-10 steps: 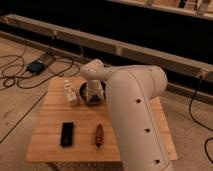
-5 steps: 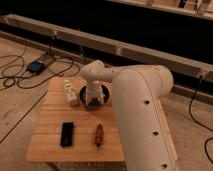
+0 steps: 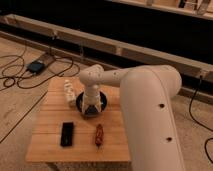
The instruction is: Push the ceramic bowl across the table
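The dark ceramic bowl (image 3: 100, 103) sits on the slatted wooden table (image 3: 50, 142), near its far middle. My white arm reaches in from the right and bends down over the bowl. My gripper (image 3: 90, 107) hangs over the bowl's middle, inside or against its rim, and covers part of it.
A white bottle stands just left of the bowl. A black flat device (image 3: 67, 133) and a reddish-brown object (image 3: 99, 135) lie on the near half of the table. Cables and a dark box (image 3: 36, 66) lie on the floor at left.
The arm's wrist has shifted slightly over the bowl. The bowl seems to have moved a little toward the near side of the table.
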Robot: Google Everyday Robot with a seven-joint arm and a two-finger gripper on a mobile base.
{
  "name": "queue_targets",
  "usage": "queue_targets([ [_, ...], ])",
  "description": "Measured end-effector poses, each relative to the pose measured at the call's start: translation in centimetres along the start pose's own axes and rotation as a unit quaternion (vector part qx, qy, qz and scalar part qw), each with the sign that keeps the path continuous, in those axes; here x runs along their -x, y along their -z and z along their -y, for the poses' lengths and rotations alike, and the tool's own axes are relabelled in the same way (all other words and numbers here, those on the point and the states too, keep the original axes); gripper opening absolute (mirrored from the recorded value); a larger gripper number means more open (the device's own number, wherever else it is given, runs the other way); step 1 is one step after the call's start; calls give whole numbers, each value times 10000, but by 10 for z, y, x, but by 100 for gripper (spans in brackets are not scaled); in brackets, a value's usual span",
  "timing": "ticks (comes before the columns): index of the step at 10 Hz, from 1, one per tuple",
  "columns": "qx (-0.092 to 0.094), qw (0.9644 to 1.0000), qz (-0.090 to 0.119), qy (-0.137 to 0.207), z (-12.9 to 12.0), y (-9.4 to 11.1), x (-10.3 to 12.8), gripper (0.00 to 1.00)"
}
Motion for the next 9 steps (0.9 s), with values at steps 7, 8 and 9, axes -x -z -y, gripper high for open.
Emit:
queue_targets([
  [7,215,9996,-151,-51,2,8,-39,65],
  [8,213,9997,-153,-30,-1,7,-39,65],
  [9,213,9997,-153,-31,-1,7,-39,65],
])
